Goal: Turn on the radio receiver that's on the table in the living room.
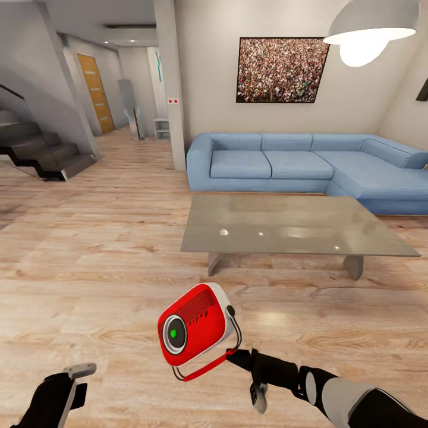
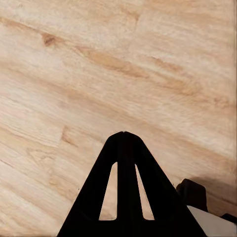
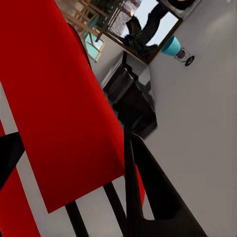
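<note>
The radio receiver (image 1: 193,324) hangs in the air over the wood floor, short of the low grey table (image 1: 285,223). Its red grilled front faces me, and the round dial (image 1: 173,334) shows a green centre. My right gripper (image 1: 236,356) is shut on the radio's lower right edge, by the thin red strap (image 1: 205,368). In the right wrist view the red body (image 3: 64,108) sits between the black fingers (image 3: 148,197). My left gripper (image 1: 80,371) is low at the left over bare floor, and its fingertips (image 2: 123,134) meet, with nothing between them.
A long blue corner sofa (image 1: 309,163) stands behind the table, under a framed crowd photo (image 1: 280,70) and a white pendant lamp (image 1: 368,32). A white pillar (image 1: 169,83) and dark stairs (image 1: 41,148) lie to the left, with a hallway beyond.
</note>
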